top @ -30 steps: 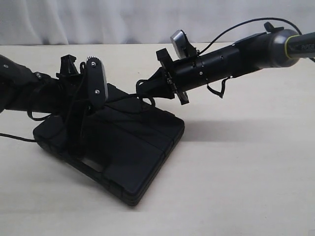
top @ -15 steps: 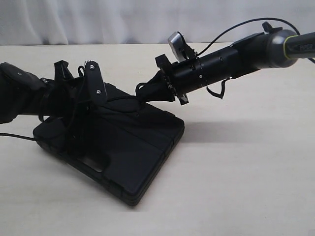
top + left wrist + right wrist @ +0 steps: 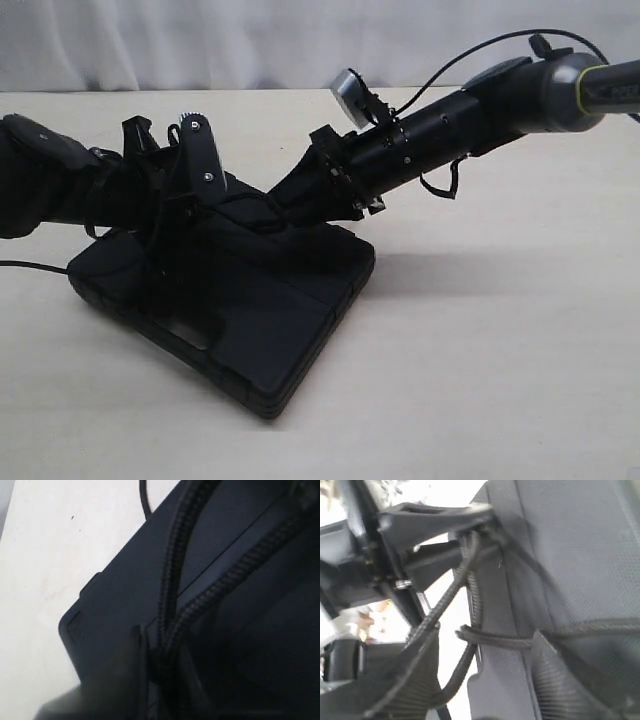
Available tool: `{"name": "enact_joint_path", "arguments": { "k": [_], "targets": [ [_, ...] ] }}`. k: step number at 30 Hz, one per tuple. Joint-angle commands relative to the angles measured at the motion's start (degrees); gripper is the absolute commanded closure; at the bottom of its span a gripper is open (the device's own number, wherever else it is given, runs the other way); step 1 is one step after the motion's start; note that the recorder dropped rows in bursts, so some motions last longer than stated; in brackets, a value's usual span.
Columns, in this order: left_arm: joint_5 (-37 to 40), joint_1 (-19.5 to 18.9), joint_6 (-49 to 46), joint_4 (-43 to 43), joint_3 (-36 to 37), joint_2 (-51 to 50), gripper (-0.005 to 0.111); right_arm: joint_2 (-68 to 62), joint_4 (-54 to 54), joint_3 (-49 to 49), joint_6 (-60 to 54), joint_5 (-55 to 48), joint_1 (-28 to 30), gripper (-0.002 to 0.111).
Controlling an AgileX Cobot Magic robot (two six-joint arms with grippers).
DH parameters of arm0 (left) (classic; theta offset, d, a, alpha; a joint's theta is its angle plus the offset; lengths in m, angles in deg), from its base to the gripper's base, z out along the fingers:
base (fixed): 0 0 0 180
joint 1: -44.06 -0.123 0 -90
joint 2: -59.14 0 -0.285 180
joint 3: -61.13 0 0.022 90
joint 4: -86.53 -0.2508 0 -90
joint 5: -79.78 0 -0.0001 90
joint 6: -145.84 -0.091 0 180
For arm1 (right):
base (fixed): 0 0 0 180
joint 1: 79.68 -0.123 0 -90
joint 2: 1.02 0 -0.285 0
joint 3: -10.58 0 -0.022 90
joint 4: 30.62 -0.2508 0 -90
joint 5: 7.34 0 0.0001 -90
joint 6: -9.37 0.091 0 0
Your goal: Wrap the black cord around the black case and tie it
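Cord strands first: two runs of the black cord (image 3: pixel 172 570) sit pinched in my left gripper (image 3: pixel 159 656), jaws closed on them, right over the black case (image 3: pixel 110 600). My right gripper (image 3: pixel 485 636) has its jaws partly open, with one strand crossing between the tips, ungripped. Beyond both, the case lies on the table (image 3: pixel 500 350).

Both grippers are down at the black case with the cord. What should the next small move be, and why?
Probably close the right gripper on the black cord: its fingers stand apart with a strand crossing between them at the edge of the black case, while the left gripper seems to pinch two strands.
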Motion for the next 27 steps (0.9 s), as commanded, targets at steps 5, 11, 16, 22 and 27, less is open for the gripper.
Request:
{"name": "enact_joint_path", "arguments": {
  "k": [5,11,16,22,27],
  "targets": [
    [1.8,0.1,0.6,0.3,-1.2,-3.9,0.107,11.5,11.7,0.5,-7.9,-0.4,0.1,0.055],
    [3.0,0.1,0.6,3.5,-3.6,-5.6,0.107,15.5,25.5,0.4,-12.0,-0.4,-3.7,0.055],
    [3.5,0.1,0.6,3.5,-4.5,-7.2,0.107,17.1,30.1,0.4,-16.9,2.4,-11.0,0.055],
    [3.4,0.1,0.6,3.4,-4.5,-7.2,0.107,18.8,41.6,0.2,-16.4,12.1,-20.3,0.055],
    [3.4,0.1,0.6,3.4,-4.5,-7.2,0.107,18.8,59.9,-4.3,-7.4,25.3,-26.4,0.055]
  ]
}}
